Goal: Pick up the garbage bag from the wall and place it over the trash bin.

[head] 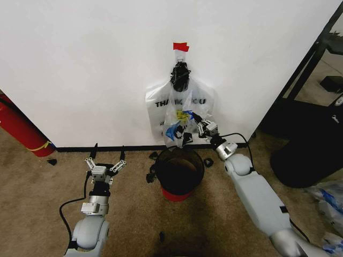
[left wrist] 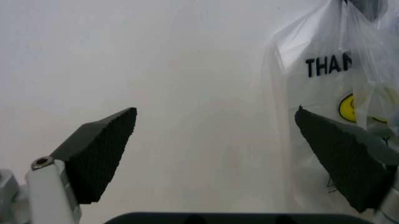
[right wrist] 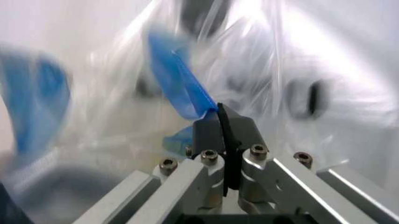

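The garbage bag (head: pixel 178 116), thin and see-through with blue patches, hangs from a black clip under red tape on the white wall (head: pixel 86 64), right above the trash bin (head: pixel 163 160). My right gripper (head: pixel 193 118) reaches up to the bag's lower right side. In the right wrist view its fingers (right wrist: pixel 212 130) are shut together on a blue-tinted fold of the bag (right wrist: pixel 181 88). The black bin with a red base stands on the carpet against the wall. My left gripper (head: pixel 106 156) is open low to the left of the bin, pointing at the wall (left wrist: pixel 187 70), nothing between its pads (left wrist: pixel 100 149).
A smooth white THANK YOU bag (head: pixel 155 104) hangs behind the garbage bag. A red fire extinguisher (head: pixel 21 128) leans at the far left. A black rack and a dark round object (head: pixel 305 160) stand at the right, with blue-printed bags (head: pixel 329 201) on the floor.
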